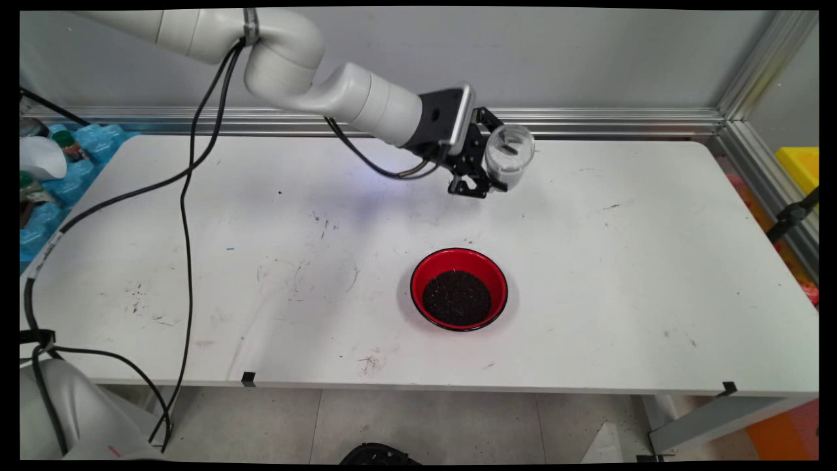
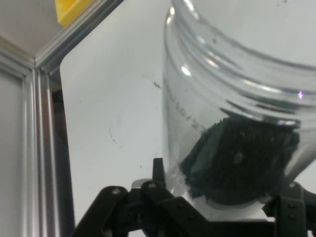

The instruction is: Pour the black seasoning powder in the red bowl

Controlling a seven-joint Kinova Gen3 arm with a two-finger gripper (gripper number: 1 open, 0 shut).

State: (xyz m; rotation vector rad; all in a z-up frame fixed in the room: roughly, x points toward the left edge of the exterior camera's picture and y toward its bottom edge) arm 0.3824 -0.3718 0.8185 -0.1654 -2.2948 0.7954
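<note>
Main view shows a clear plastic jar [image 1: 509,156] clamped between the fingers of the black gripper [image 1: 489,171], held tilted in the air above the far middle of the white table [image 1: 654,275]. Hand view shows the jar [image 2: 237,113] close up, see-through, with a finger pad [image 2: 242,158] dark behind its wall. Nearer, well apart, sits a red bowl [image 1: 459,288] of dark grains [image 1: 456,298].
</note>
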